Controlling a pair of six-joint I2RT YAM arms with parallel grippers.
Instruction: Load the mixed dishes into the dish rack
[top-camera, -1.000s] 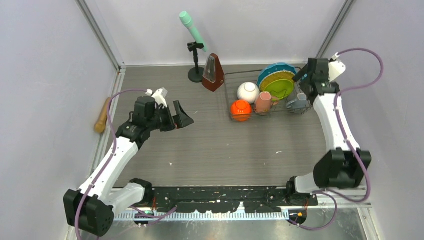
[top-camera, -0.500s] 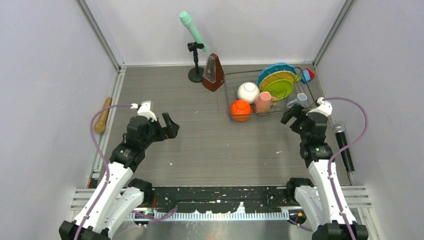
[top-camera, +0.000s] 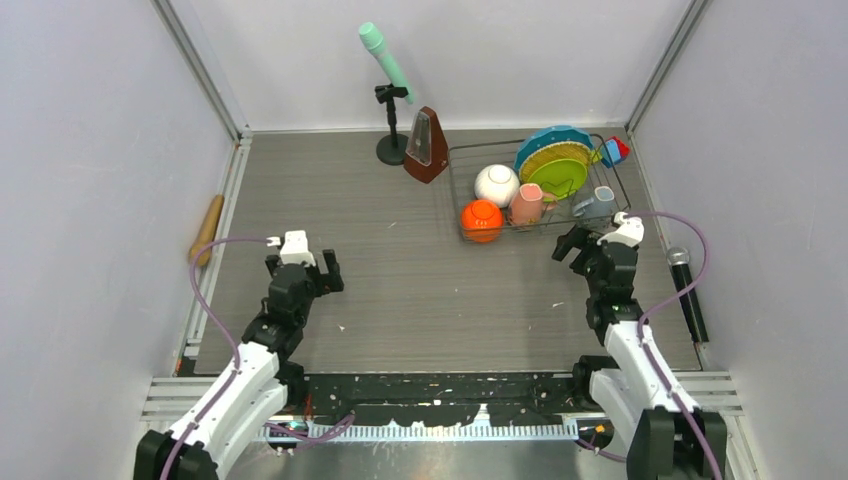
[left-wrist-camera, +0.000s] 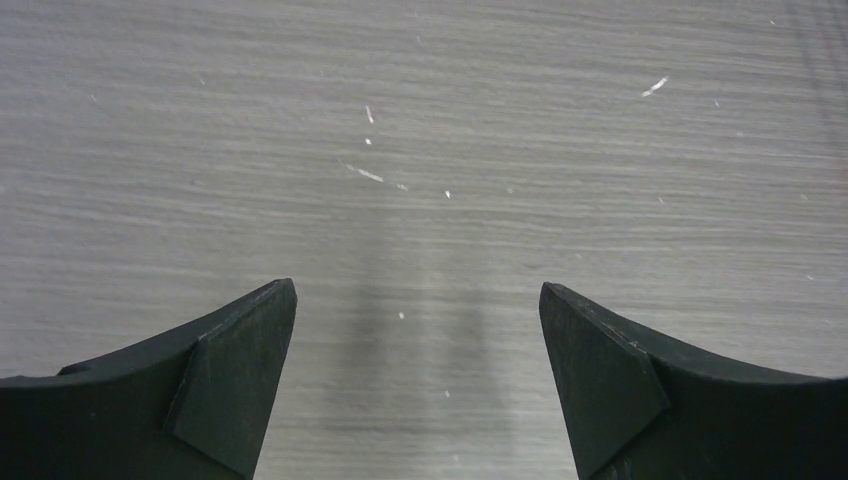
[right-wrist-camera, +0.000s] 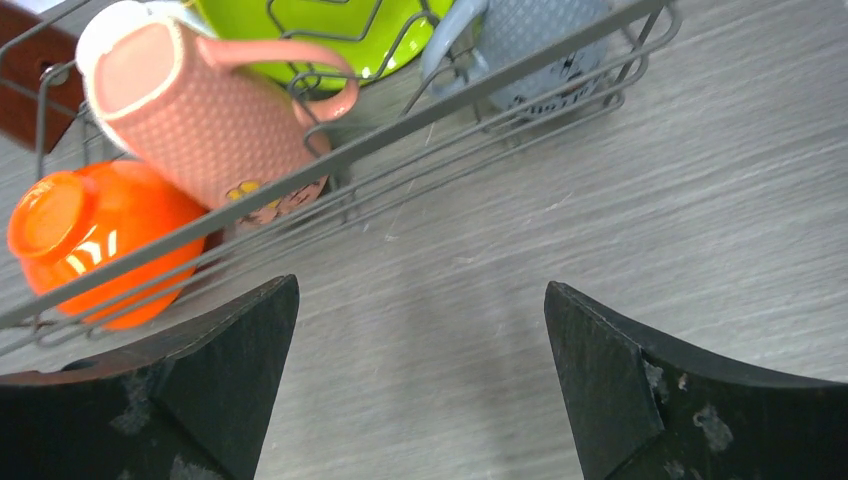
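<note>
The grey wire dish rack (top-camera: 453, 178) stands at the back right and holds all the mixed dishes that show. In it are the teal plate (top-camera: 548, 137), the lime-green plate (top-camera: 560, 176), the white bowl (top-camera: 496, 184), the orange bowl (top-camera: 481, 219), the pinkish mug (top-camera: 527, 204) and the grey mug (top-camera: 597, 203). My right gripper (top-camera: 583, 246) hangs open just in front of the rack, holding nothing. Its wrist view shows the pinkish mug (right-wrist-camera: 190, 100), the orange bowl (right-wrist-camera: 90, 235) and the grey mug (right-wrist-camera: 545, 40) behind the rack wires (right-wrist-camera: 480, 90). My left gripper (top-camera: 304, 268) is open over bare tabletop (left-wrist-camera: 420, 200).
A brown metronome (top-camera: 427, 146) and a mint microphone on a stand (top-camera: 384, 60) stand left of the rack. A black microphone (top-camera: 688, 290) lies along the right edge. A wooden rolling pin (top-camera: 207, 229) lies at the left edge. Walls close in on three sides.
Both arms have drawn back toward the near edge. The right gripper left the rack's far right corner and now sits in front of it. The left gripper came down and nearer.
</note>
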